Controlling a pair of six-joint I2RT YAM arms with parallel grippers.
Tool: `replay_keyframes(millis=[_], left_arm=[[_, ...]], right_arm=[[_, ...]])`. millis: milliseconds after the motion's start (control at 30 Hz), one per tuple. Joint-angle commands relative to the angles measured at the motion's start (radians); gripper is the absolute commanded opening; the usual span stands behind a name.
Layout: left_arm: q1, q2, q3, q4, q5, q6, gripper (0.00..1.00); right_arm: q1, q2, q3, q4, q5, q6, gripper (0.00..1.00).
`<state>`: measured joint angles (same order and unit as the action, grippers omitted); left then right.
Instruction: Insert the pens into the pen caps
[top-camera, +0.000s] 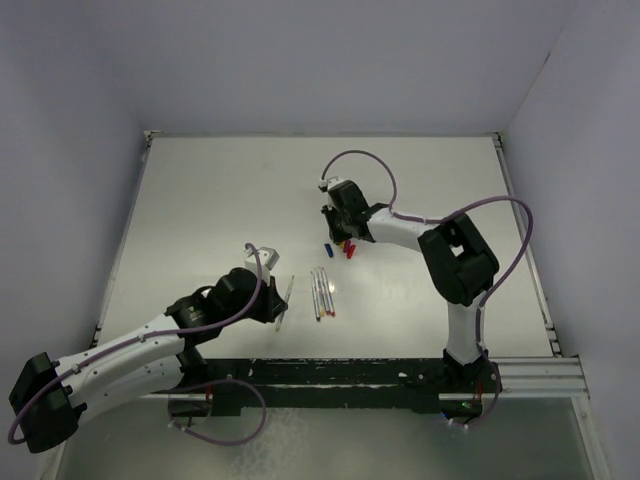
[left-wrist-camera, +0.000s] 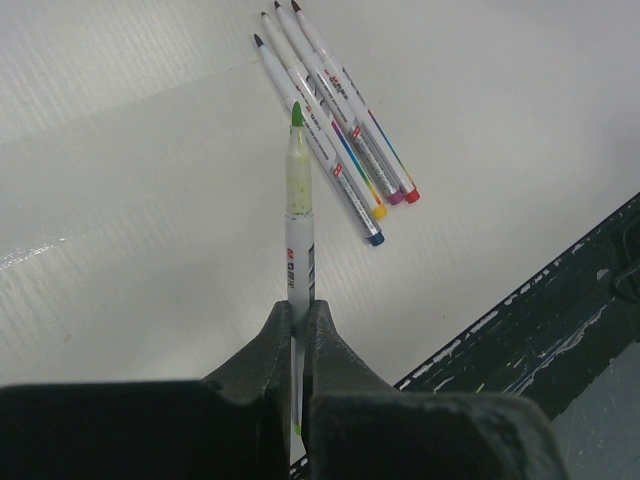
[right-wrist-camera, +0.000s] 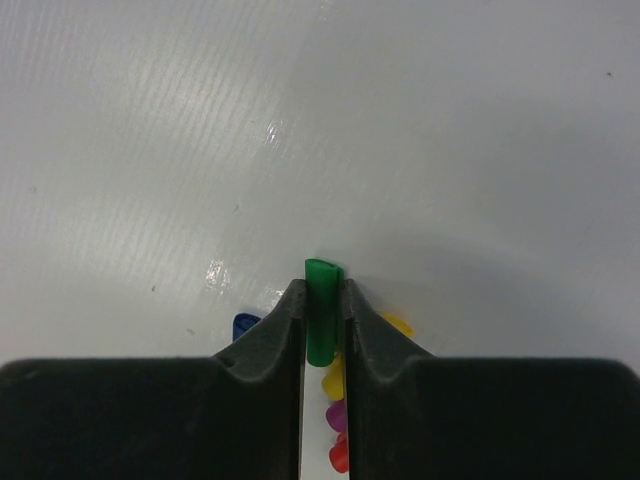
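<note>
My left gripper (left-wrist-camera: 300, 305) is shut on a whitish pen (left-wrist-camera: 298, 200) whose green tip points away from the wrist, just above the table. Several more pens (left-wrist-camera: 335, 130) lie side by side beyond it, their blue, yellow, purple and red ends toward the near edge. In the top view that gripper (top-camera: 278, 300) sits left of those pens (top-camera: 322, 292). My right gripper (right-wrist-camera: 322, 290) is shut on a green pen cap (right-wrist-camera: 321, 310) lying on the table. A blue cap (right-wrist-camera: 243, 324), a yellow cap (right-wrist-camera: 335, 380), a purple cap (right-wrist-camera: 337, 414) and a red cap (right-wrist-camera: 340, 456) lie around and under the jaws.
A black rail (top-camera: 380, 372) runs along the near edge by the arm bases. The white table (top-camera: 220, 200) is walled on the left, back and right. The right arm (top-camera: 455, 255) reaches in over the table's right half.
</note>
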<state>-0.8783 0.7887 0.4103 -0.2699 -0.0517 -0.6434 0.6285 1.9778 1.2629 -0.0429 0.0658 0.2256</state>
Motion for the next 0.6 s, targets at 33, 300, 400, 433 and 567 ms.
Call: replay_keyframes(millis=[33,300,400,433,567], left_arm=[[-0.004,-0.008,-0.003,0.045,-0.006,0.002,0.0],[-0.003,0.003,0.033,0.047,-0.036,0.024,0.0],[-0.004,0.016,0.06,0.06,-0.044,0.049,0.0],[-0.004,0.02,0.069,0.065,-0.049,0.056,0.0],[-0.004,0.037,0.097,0.105,-0.056,0.085,0.0]], right_arm=[[0.005,0.023,0.045,-0.052,0.018,0.0,0.06],[0.006,-0.03,0.098,-0.052,-0.021,0.012,0.0],[0.007,-0.132,0.066,-0.005,-0.056,0.03,0.0],[0.007,-0.167,0.047,0.028,-0.065,0.036,0.0],[0.007,-0.317,-0.051,0.131,-0.107,0.066,0.0]])
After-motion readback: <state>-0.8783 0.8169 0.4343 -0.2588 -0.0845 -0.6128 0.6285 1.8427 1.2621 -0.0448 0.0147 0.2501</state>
